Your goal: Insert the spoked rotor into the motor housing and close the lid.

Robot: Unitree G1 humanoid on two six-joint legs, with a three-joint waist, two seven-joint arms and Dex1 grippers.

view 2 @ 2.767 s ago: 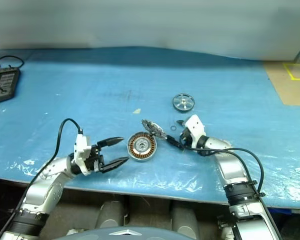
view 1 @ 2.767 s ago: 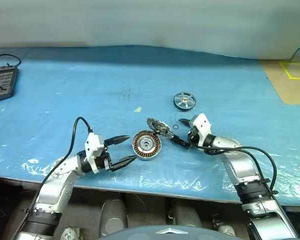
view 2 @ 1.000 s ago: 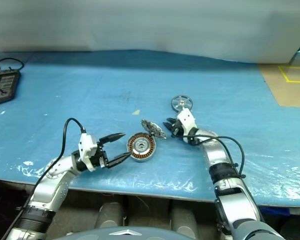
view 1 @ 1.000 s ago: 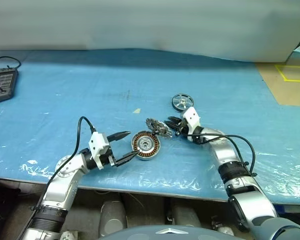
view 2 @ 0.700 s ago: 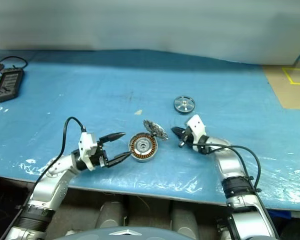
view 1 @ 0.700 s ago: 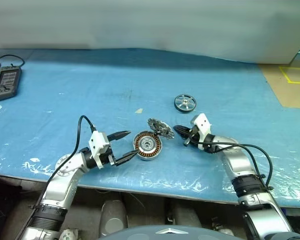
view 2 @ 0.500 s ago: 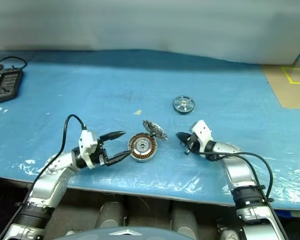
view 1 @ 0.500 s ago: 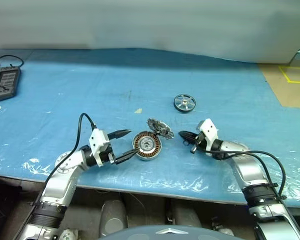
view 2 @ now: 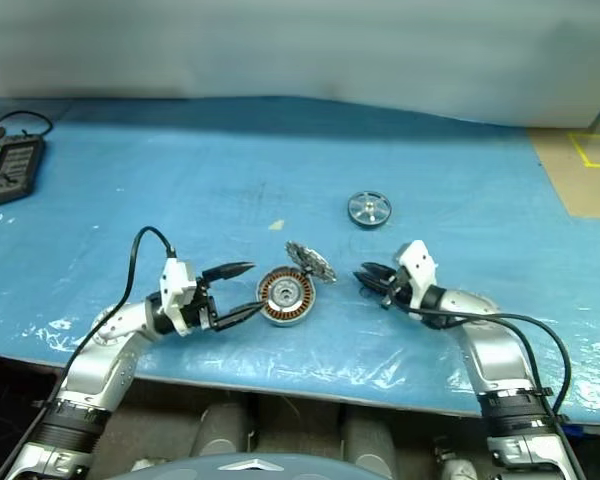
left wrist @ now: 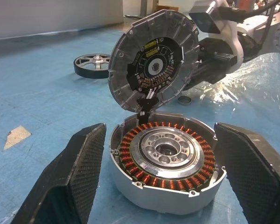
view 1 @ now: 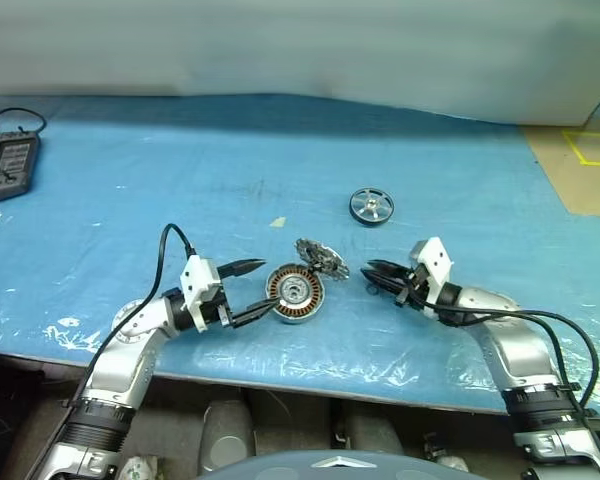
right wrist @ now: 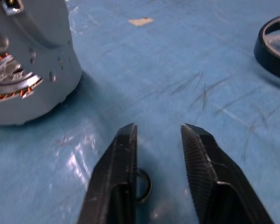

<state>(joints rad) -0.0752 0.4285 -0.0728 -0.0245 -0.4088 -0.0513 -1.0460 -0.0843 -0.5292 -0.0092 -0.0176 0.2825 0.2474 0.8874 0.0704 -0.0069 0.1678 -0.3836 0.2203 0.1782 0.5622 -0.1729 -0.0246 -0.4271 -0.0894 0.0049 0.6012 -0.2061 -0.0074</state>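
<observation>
Right end effector [view 1: 378,280] has backed away from the lid [view 1: 321,257] toward the near right since a second ago, and its fingers went from pinched to slightly apart, holding nothing. Going left to right: a black handheld device [view 1: 6,165] sits at the far left edge of the blue surface [view 1: 180,190]. Left end effector [view 1: 248,291] is wide open, fingers flanking the housing [view 1: 294,293] without touching it. The lid stands tilted open at the housing's far rim. The spoked rotor [view 1: 370,206] lies farther back, well apart. A small ring [right wrist: 143,184] lies under the right fingers.
</observation>
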